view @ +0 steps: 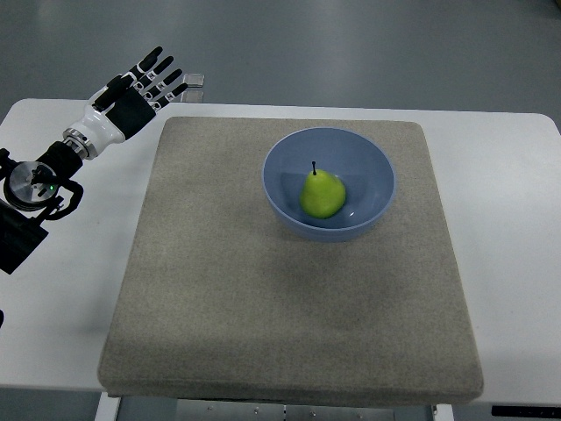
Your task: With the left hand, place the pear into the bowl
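A green pear with a dark stem lies inside the blue bowl, which stands on the beige mat right of centre. My left hand is at the far left corner of the table, well away from the bowl. Its fingers are spread and straight and hold nothing. The right arm does not show.
The beige mat covers most of the white table. A small clear object lies beside the left hand's fingertips at the table's far edge. The left arm's black joints sit over the table's left side.
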